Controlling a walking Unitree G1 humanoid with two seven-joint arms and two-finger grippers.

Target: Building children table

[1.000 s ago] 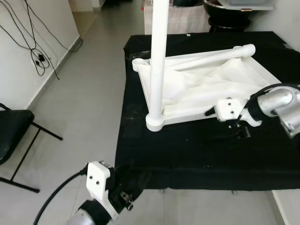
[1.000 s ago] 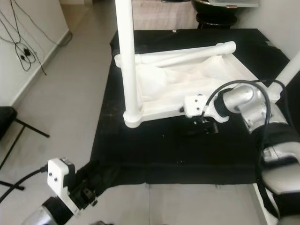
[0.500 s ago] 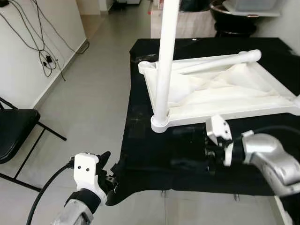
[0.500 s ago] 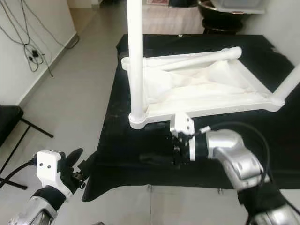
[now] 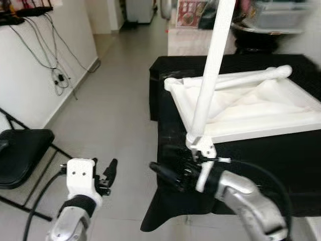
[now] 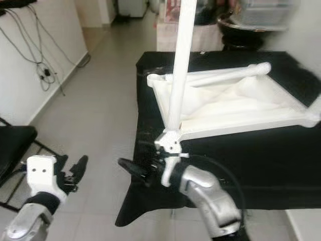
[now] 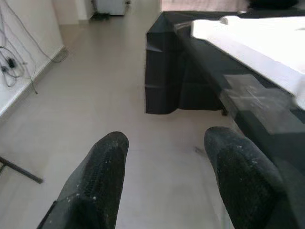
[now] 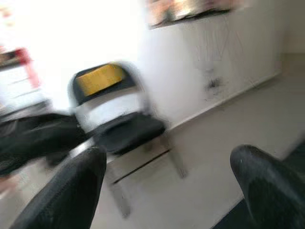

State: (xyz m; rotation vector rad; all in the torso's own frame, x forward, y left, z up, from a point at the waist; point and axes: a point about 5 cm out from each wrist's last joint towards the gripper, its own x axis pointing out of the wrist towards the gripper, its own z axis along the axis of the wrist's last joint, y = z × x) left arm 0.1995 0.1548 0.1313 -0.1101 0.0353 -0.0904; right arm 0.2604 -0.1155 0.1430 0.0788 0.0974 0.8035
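The white children's table top (image 5: 261,108) lies upside down on the black-draped table (image 5: 281,150). One white leg (image 5: 210,75) stands upright in its near left corner, and a second leg (image 5: 241,79) lies across the frame. My right gripper (image 5: 164,175) is open and empty, level with the draped table's near left corner, its fingers reaching left out over the floor; in the blurred right wrist view it (image 8: 169,157) faces a chair. My left gripper (image 5: 109,170) is open and empty out over the floor, left of the table, with bare tiles between its fingers (image 7: 107,162).
A black folding chair (image 5: 20,150) stands at the left by the white wall, where cables (image 5: 57,75) hang. Grey tiled floor (image 5: 125,110) runs along the table's left side. Dark containers (image 5: 256,40) sit behind the table.
The whole view has shifted as the camera moved. My right gripper swung from the white frame's front edge leftward past the table corner. My left gripper moved at about the same height.
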